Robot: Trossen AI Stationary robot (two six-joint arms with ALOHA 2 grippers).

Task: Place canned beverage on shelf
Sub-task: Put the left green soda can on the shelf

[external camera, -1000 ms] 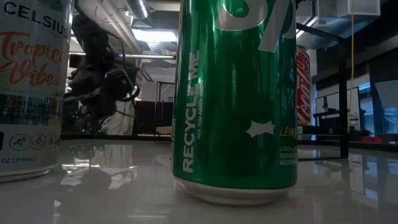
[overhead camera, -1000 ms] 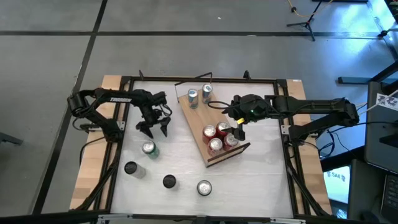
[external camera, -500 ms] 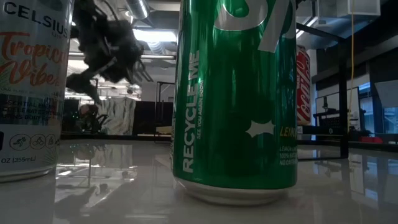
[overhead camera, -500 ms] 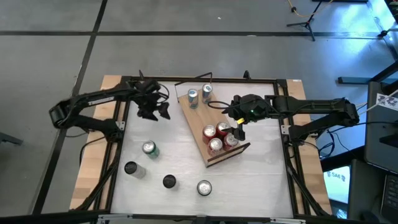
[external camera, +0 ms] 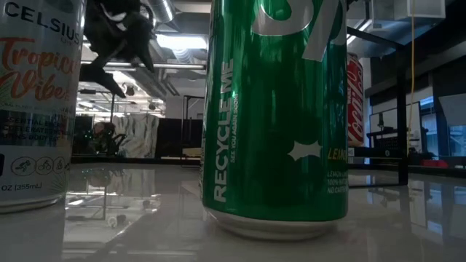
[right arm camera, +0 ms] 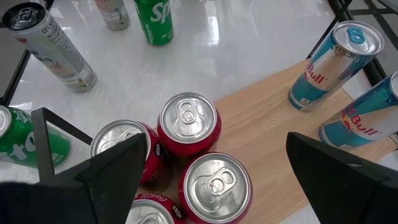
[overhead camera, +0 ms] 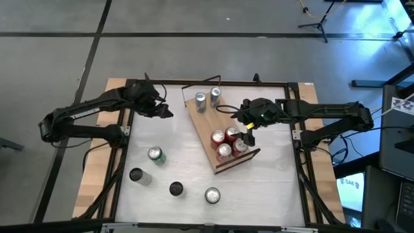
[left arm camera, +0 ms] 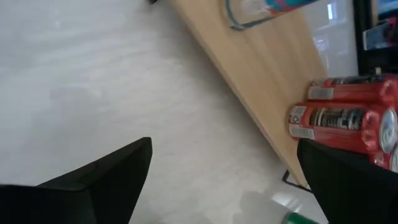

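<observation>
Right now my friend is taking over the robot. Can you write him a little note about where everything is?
Left pincer: open, empty, up near the table's far left.
Right pincer: open, empty, over the red cans.
Shelf: lies slanted mid-table.
Done: four red cans at one end, two blue cans at the other.
Left: four cans on the table, among them a green can and a white can.

White tabletop (overhead camera: 194,162) lies inside its black frame (overhead camera: 207,82), with a wooden strip (overhead camera: 90,175) down the left. Grey floor (overhead camera: 194,39) spreads beyond, a dark stand (overhead camera: 315,26) sits far right, and ceiling lights (external camera: 178,41) glow behind.
</observation>
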